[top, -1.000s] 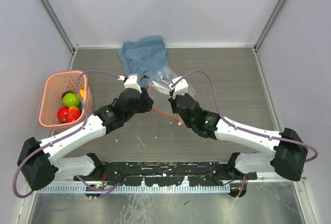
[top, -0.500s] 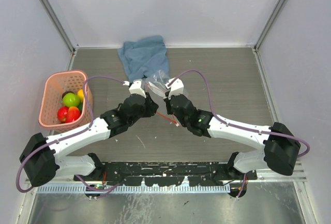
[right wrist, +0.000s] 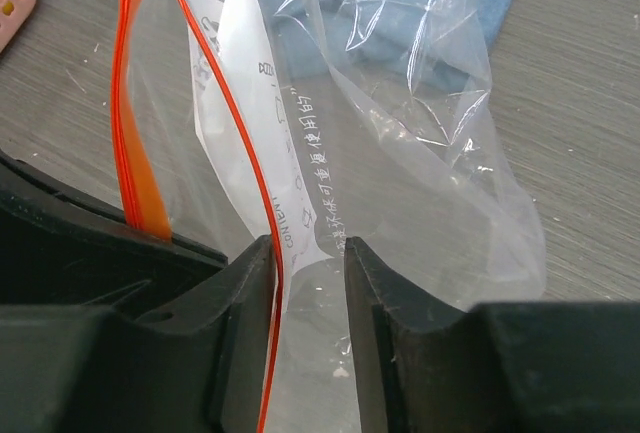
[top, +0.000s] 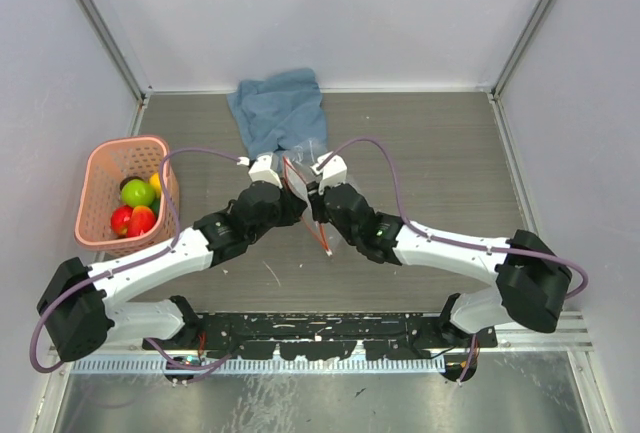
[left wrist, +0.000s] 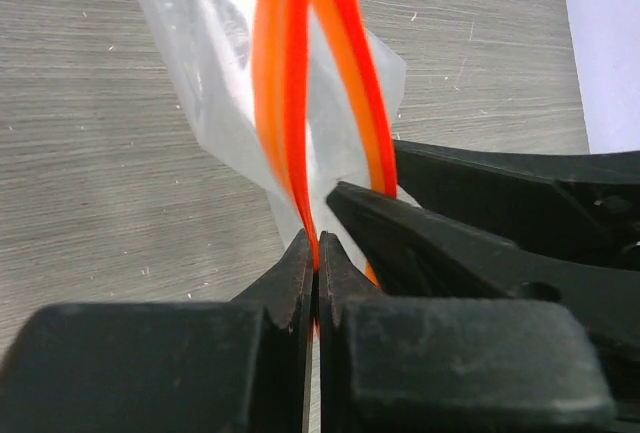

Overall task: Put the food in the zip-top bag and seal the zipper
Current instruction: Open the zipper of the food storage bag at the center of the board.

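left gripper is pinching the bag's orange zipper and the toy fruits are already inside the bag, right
Not quite. The left gripper does pinch the zipper, but the food lies in the pink basket, not in the zip-top bag. The top external view shows it.

The zip-top bag (right wrist: 400, 173) lies before the cloth (top: 278, 103), basket (top: 92, 193) left.
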